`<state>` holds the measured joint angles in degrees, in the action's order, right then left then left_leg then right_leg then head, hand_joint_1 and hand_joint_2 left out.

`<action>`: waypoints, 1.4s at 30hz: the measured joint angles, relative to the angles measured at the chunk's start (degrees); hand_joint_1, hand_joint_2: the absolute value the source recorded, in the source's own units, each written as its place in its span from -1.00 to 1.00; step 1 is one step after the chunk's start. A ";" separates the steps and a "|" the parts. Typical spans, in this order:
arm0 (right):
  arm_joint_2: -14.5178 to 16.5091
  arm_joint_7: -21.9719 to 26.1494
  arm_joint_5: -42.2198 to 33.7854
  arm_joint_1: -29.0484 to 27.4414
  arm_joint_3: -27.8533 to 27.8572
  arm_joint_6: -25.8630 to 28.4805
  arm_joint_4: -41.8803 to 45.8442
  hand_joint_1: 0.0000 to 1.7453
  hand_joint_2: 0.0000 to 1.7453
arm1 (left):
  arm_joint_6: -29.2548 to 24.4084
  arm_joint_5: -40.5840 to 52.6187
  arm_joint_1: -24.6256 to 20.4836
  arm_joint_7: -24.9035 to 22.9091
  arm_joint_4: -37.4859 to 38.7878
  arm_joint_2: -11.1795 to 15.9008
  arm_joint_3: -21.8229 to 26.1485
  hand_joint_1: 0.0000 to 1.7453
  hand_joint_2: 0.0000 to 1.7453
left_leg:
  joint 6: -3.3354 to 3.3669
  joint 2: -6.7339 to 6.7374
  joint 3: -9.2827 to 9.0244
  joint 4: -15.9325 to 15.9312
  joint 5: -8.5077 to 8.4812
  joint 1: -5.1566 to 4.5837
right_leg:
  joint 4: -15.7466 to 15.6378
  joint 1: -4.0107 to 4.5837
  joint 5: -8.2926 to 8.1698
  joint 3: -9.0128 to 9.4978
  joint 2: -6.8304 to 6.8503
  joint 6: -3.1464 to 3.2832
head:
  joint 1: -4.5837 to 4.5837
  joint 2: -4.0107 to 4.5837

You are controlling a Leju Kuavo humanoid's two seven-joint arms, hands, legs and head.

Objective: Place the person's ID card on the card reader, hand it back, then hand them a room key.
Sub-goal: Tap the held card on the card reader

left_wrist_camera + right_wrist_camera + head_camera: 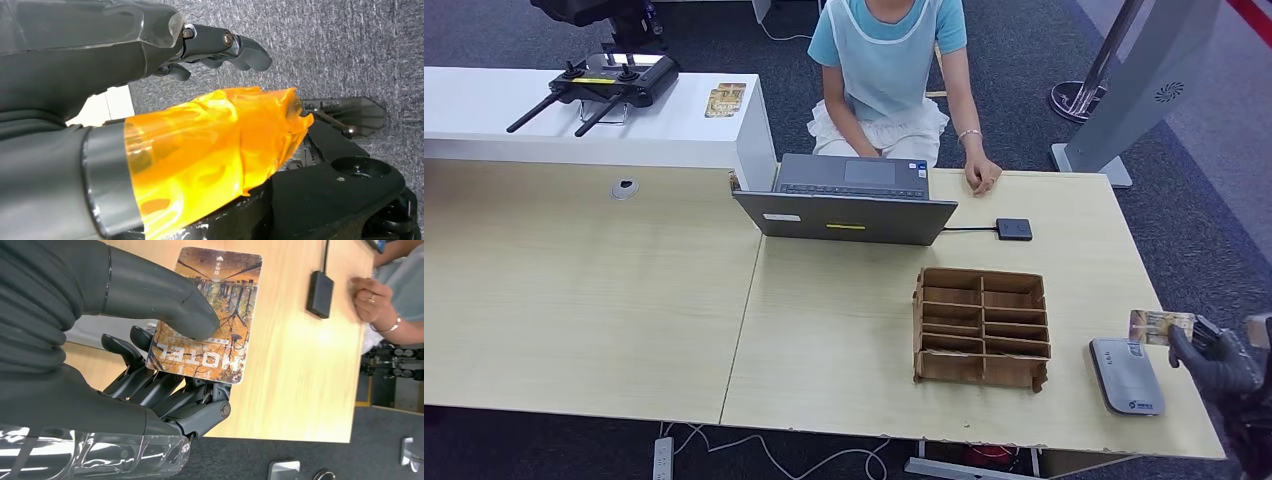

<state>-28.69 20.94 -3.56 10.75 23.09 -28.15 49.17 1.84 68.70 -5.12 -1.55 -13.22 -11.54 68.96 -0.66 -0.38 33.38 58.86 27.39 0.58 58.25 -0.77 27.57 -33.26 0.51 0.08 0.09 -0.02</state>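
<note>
My right hand (1219, 360) is at the table's right edge and pinches a card (1159, 326) between thumb and fingers. In the right wrist view the card (220, 305) shows an autumn picture and the word HOTEL, with the thumb (165, 300) pressed on its face. The card hangs just above the far end of the grey card reader (1126, 375), which lies near the front right corner. A person in a light blue top sits across the table, one hand (982, 177) resting on it. My left hand (220, 45) hangs over the carpet with nothing in it.
A brown compartment box (981, 326) stands left of the reader. A grey laptop (849, 205) and a small black box (1014, 229) on a cable lie in front of the person. A white counter (484, 120) at the back left carries a black controller and cards (725, 99).
</note>
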 joint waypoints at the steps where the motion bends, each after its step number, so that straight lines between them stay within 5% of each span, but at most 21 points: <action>1: -0.16 -0.07 0.01 -0.71 0.01 -0.03 0.45 1.00 1.00 | 0.00 0.00 0.00 0.00 0.00 0.00 0.11 -1.00 -1.00 | 0.01 0.00 0.00 0.00 0.01 0.00 | 0.00 0.00 0.00 0.00 0.00 0.00 | 0.00 0.00; 17: -1.01 -0.95 1.49 -5.42 1.10 -0.83 3.74 1.00 1.00 | 0.00 0.07 0.00 0.00 0.00 0.24 0.30 -1.00 -1.00 | 0.03 0.05 -0.02 0.00 0.02 0.00 | 0.00 0.00 0.00 0.00 -0.04 -0.01 | 0.00 0.02; 42: -1.03 -1.27 9.29 -3.24 -2.96 3.39 -0.37 1.00 1.00 | 0.02 0.72 -0.07 0.12 0.00 0.23 0.30 -1.00 -1.00 | 0.03 0.06 -0.02 0.00 0.01 0.00 | 0.00 0.00 0.00 0.00 -0.03 -0.01 | 0.00 0.01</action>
<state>-29.73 19.67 5.73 7.51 20.13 -24.76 48.81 1.86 69.42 -5.19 -1.43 -13.22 -11.31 69.26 -0.63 -0.32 33.36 58.86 27.40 0.58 58.25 -0.77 27.58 -33.26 0.47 0.07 0.09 -0.02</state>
